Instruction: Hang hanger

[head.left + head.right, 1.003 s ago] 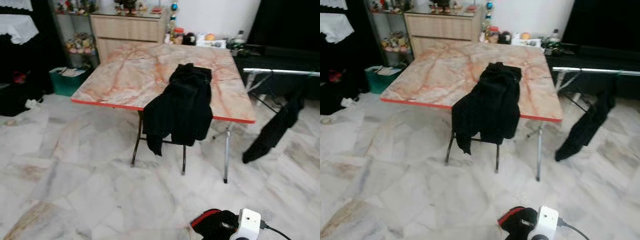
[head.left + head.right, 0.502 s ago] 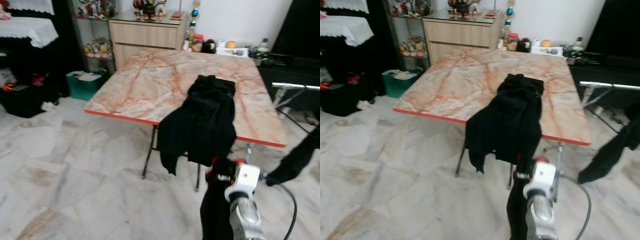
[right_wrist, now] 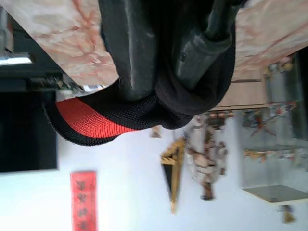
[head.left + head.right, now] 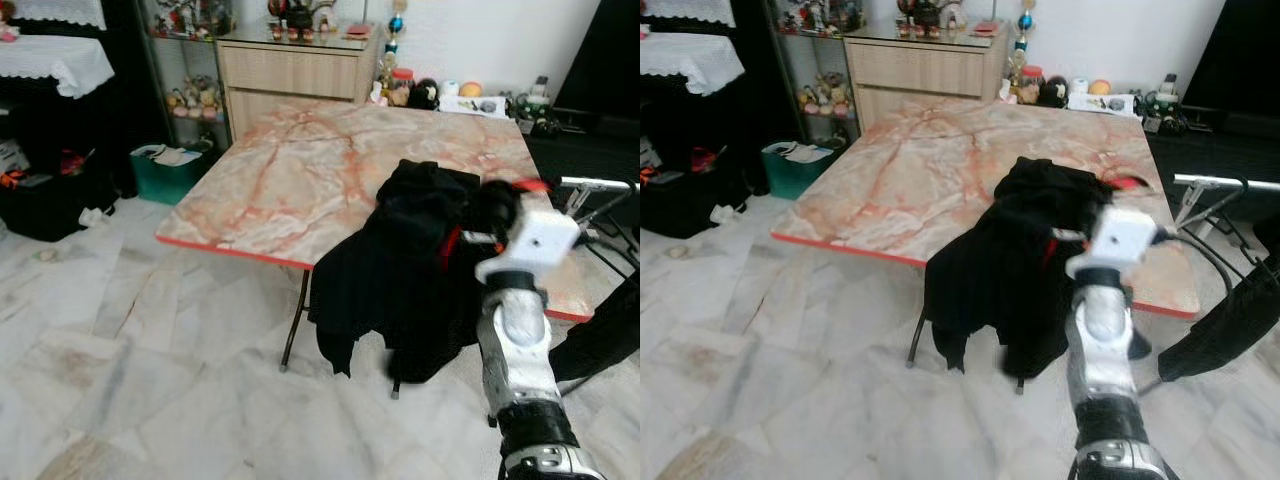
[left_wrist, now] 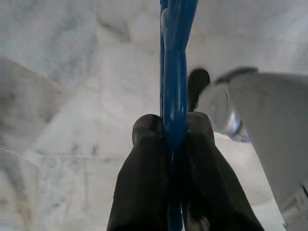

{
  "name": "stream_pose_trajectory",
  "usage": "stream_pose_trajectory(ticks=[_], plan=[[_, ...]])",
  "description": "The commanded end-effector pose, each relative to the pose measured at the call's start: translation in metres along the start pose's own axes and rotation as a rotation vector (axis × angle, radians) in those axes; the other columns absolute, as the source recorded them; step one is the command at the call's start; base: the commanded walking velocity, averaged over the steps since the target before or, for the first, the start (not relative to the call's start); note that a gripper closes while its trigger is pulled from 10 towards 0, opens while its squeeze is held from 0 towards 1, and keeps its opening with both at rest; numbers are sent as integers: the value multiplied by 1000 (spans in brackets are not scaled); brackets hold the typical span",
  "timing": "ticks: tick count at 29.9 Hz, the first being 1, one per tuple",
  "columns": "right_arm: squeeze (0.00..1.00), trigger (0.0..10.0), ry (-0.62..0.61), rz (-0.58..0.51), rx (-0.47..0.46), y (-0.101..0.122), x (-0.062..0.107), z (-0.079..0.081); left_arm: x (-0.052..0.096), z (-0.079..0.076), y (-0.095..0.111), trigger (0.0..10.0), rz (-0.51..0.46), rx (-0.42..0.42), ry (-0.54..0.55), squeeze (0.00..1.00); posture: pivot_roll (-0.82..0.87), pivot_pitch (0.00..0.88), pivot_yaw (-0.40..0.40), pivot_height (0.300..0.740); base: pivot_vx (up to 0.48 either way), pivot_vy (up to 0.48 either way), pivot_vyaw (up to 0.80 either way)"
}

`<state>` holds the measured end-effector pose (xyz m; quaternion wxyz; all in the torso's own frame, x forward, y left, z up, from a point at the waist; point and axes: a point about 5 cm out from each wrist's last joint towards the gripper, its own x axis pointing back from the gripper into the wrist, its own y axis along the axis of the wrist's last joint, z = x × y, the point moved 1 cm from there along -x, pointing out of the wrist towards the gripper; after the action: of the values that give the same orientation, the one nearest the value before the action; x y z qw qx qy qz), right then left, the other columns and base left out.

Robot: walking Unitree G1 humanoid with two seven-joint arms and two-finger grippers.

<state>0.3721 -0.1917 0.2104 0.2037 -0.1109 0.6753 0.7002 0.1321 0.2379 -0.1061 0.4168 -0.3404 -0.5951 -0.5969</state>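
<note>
Holding a blue hanger point(image 5: 174, 91) in the left gripper point(image 5: 174, 144) while the right gripper point(image 3: 168, 62) lifts dark cloth over the marble-topped table point(image 4: 300, 170).

Left fingers point(image 5: 144, 163) are clenched on the hanger's thin blue bar, above pale marble floor point(image 4: 120, 380). The right arm point(image 4: 515, 330) reaches up beside the black garment point(image 4: 400, 270) draped over the table's front edge; its fingers point(image 3: 130, 53) seem closed on black-and-red knitted fabric point(image 3: 101, 122), though the blur leaves that uncertain. A drying rack point(image 4: 600, 185) stands just right of the table.
</note>
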Motion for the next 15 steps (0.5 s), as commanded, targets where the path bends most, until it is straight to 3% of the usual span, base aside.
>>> stream_pose_trajectory(ticks=[1, 3, 8, 15], plan=[[0, 10000, -41, -24, -14, 10, -8, -10, -1, -7, -4, 10000, 17, -11, -17, 0, 122, 0, 7, 740, 300, 0, 0], [0, 10000, -27, -45, -11, 19, -20, -5, -1, -7, -3, 10000, 17, -11, -18, 0, 121, 0, 10, 740, 302, 0, 0], [0, 10000, -10, -50, -12, 27, -30, 1, -1, -6, -3, 10000, 16, -13, -19, 0, 121, 0, 11, 740, 299, 0, 0], [0, 10000, 86, -92, 3, 44, -47, 23, -1, -6, -2, 10000, 14, -16, -22, 0, 119, 0, 12, 740, 296, 0, 0]])
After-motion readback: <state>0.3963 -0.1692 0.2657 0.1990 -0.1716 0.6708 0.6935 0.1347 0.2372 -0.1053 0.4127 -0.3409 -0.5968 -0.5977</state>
